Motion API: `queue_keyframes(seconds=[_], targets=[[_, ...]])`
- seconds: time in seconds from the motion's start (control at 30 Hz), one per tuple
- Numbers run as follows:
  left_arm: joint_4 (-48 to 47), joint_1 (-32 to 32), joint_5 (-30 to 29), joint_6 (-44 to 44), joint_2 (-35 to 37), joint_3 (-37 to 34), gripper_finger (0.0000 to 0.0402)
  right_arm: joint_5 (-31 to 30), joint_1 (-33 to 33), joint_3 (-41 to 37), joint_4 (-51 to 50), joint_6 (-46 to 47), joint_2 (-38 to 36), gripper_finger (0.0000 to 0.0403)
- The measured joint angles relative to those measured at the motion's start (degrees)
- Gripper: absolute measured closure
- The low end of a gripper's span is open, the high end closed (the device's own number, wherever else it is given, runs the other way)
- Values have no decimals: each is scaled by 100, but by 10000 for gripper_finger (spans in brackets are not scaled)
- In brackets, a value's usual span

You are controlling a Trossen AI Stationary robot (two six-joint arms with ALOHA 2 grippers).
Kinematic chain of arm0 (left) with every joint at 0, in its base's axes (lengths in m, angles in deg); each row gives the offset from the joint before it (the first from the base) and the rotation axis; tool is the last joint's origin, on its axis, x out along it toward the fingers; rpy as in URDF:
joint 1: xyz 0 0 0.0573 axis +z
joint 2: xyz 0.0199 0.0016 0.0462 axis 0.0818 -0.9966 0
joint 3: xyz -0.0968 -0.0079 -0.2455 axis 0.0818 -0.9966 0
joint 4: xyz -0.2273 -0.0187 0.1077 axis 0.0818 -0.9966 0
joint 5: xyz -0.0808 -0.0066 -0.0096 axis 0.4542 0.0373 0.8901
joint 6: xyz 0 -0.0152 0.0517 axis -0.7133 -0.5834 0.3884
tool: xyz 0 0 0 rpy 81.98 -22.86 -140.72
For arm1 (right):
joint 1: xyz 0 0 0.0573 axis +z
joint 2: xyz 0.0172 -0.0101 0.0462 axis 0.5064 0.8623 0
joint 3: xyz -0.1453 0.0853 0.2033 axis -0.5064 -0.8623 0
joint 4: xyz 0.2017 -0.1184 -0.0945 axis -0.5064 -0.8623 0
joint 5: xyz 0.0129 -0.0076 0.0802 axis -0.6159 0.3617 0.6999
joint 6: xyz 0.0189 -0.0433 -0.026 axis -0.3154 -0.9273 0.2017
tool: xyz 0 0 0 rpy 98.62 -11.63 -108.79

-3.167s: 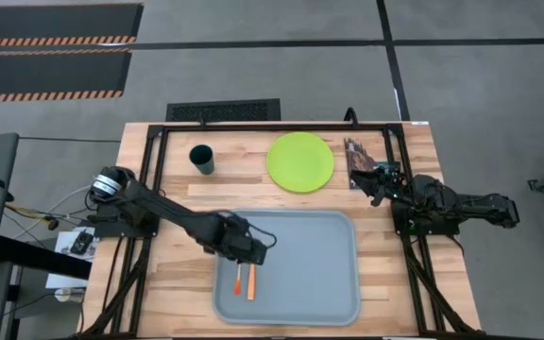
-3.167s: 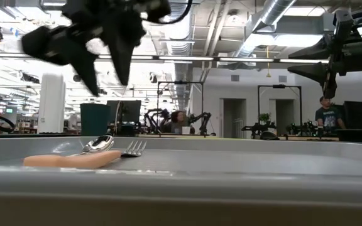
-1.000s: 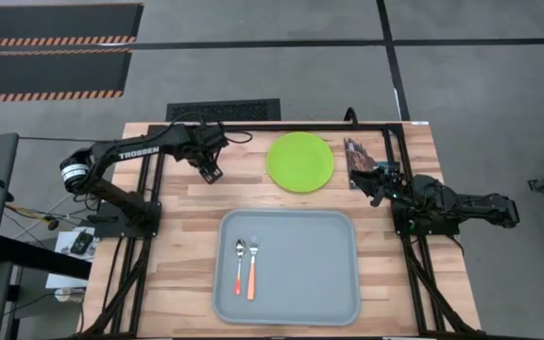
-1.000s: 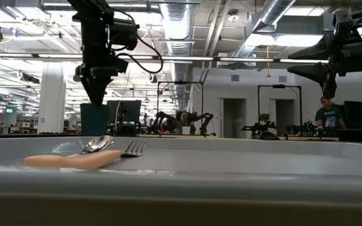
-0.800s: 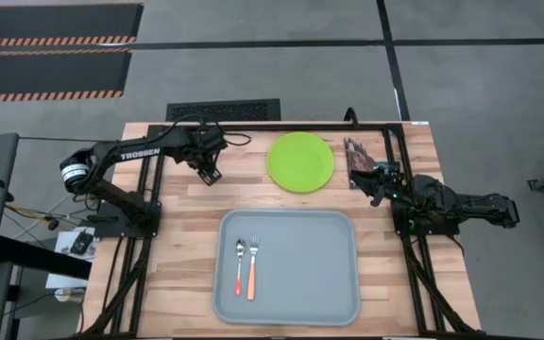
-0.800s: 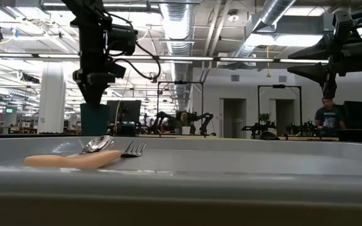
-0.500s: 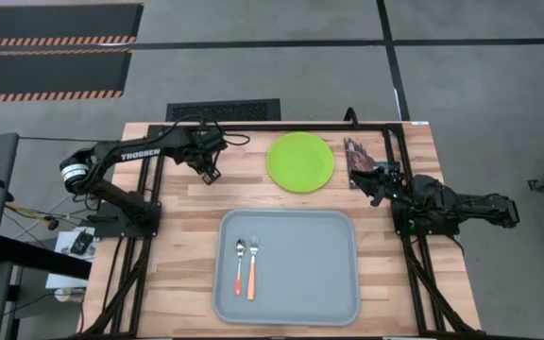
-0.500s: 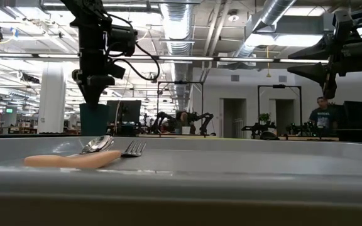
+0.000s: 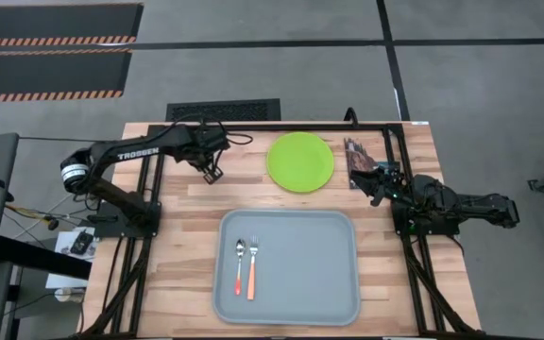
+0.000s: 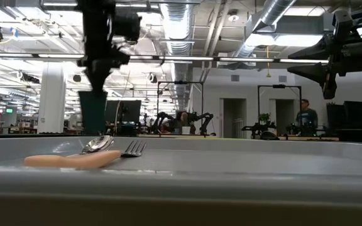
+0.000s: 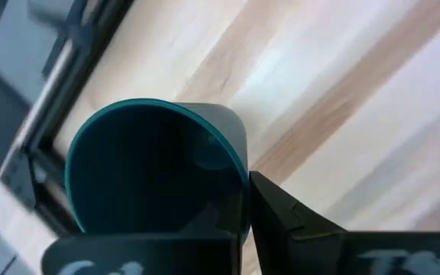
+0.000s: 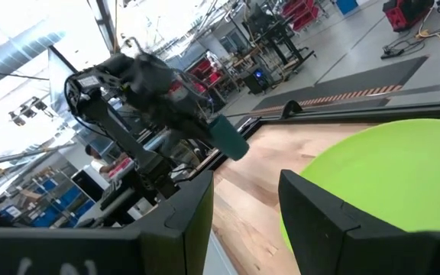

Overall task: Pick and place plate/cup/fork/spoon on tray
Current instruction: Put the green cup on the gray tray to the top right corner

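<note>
The dark teal cup (image 11: 143, 176) is in my left gripper (image 11: 243, 221), which is shut on it over the table's far left part (image 9: 212, 172); from above the gripper hides the cup. The low view shows the cup (image 10: 93, 113) below the gripper, and the right wrist view shows it (image 12: 228, 137) tilted above the wood. The lime-green plate (image 9: 300, 161) lies flat on the table at the far middle. The spoon (image 9: 239, 263) and the fork (image 9: 252, 264) lie side by side in the tray (image 9: 329, 283). My right gripper (image 9: 371, 184) hovers open, right of the plate. My left gripper has the cup by its rim wall (image 11: 239, 179), one finger inside the cup and one finger (image 11: 289, 218) outside. The fingers come from above, pointing down. The cup hangs below them, tilted, and seems clear of the table.
Black frame rails (image 9: 154, 189) run along the table's left and right sides and its far edge. Bare wood lies between the plate and the tray's far rim. People and other machines show in the room far behind the table.
My left gripper has taken hold of the cup's rim and gone up with it. In the low view the cup's top now stands higher than before. My right arm has kept still.
</note>
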Motion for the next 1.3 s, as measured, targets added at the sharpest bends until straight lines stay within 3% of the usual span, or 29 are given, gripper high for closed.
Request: queue_keyframes(seconds=[0.3, 0.57, 0.9, 1.3], targets=[[567, -918, 416, 132, 0, 1587, 401, -89, 0, 1, 4, -43, 0, 228], [1278, -1622, 478, 227, -196, 2431, 401, -164, -13, 1, 11, -43, 0, 228], [1122, -2448, 1009, 1116, -2144, 4455, 401, -164, -13, 1, 11, -45, 9, 228], [209, -2866, 1018, 2204, -4133, 6559, 401, -162, -11, 1, 9, -45, 9, 228]])
